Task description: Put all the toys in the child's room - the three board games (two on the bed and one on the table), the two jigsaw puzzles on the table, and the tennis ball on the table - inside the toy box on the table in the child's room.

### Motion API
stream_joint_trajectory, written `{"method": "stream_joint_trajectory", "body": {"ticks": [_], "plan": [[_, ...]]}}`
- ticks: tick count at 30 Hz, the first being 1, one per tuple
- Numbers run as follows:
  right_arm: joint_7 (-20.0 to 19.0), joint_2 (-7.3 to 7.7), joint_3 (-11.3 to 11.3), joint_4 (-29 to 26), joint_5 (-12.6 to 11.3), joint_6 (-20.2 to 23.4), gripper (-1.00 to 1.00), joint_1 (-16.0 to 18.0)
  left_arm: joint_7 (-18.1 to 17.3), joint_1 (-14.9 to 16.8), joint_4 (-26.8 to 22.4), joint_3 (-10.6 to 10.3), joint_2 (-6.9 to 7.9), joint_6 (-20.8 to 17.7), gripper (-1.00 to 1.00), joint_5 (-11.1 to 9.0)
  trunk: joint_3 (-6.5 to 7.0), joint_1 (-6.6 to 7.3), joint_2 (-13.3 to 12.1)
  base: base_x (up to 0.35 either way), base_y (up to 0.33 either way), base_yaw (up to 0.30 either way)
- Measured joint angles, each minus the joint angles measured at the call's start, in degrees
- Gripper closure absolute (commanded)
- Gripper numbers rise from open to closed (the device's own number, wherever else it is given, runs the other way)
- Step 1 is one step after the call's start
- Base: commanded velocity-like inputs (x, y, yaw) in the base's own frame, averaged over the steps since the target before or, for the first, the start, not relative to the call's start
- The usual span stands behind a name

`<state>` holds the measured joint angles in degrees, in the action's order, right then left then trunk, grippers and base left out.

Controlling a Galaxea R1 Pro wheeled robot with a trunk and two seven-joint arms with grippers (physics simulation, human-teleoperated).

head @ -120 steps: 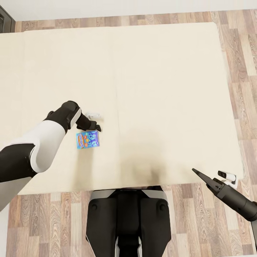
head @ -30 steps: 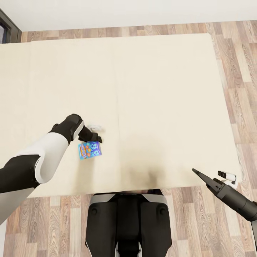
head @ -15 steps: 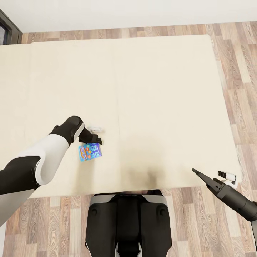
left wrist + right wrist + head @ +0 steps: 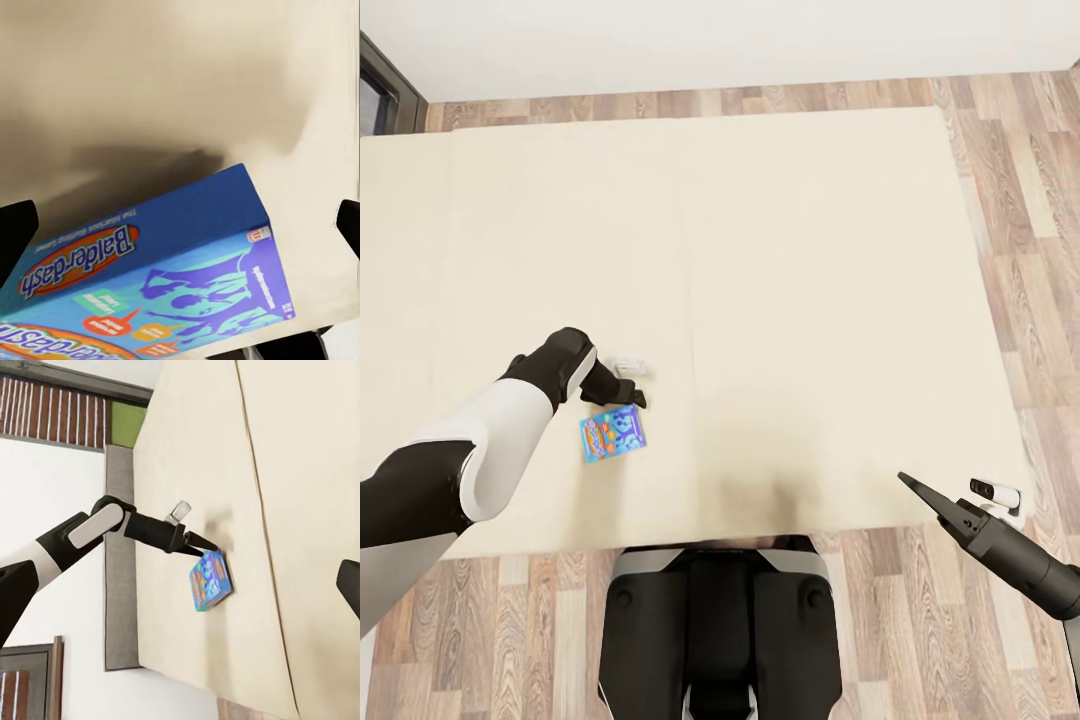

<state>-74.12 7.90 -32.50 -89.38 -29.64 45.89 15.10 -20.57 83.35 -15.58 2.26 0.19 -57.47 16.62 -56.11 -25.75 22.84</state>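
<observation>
Left gripper [image 4: 632, 397] hovers at the far edge of blue board game [image 4: 613, 435] on bed [image 4: 810, 250], jaws spread wide; right gripper [image 4: 920, 493] far off, state unclear.

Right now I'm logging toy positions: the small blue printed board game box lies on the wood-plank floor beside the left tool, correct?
Not the floor. The small blue printed board game box lies on the beige mattress of the bed, beside the left tool, as the head view shows.
</observation>
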Motion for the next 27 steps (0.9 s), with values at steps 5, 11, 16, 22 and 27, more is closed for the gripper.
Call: {"method": "stream_joint_trajectory", "body": {"ticks": [5, 11, 16, 22, 27], "plan": [[0.00, 0.00, 0.00, 0.00, 0.01, 0.00, -1.00, 0.00, 0.00, -0.11, 0.00, 0.04, 0.00, 0.06, -1.00, -0.07, 0.24, 0.00, 0.00, 0.000, 0.000, -0.018], [0.00, 0.00, 0.00, 0.00, 0.01, -0.06, -1.00, 0.00, -0.01, -0.67, 0.00, 0.05, -0.01, 0.06, -1.00, -0.07, 0.70, 0.00, 0.00, 0.000, 0.000, -0.003], [0.00, 0.00, 0.00, 0.00, 0.01, -0.07, -1.00, 0.00, 0.01, -0.97, 0.00, 0.01, -0.07, 0.08, -1.00, -0.08, 1.01, 0.00, 0.00, 0.000, 0.000, 0.000], [0.00, 0.00, 0.00, 0.00, 0.02, -0.01, -1.00, 0.00, 0.01, -1.63, 0.00, -0.01, -0.08, 0.14, -1.00, -0.06, 1.10, 0.00, 0.00, 0.000, 0.000, 0.000], [0.00, 0.00, 0.00, 0.00, 0.01, -0.01, -1.00, 0.00, 0.01, -1.93, 0.00, 0.03, -0.07, 0.17, -1.00, -0.01, 1.12, 0.00, 0.00, 0.000, 0.000, 0.000]]}}
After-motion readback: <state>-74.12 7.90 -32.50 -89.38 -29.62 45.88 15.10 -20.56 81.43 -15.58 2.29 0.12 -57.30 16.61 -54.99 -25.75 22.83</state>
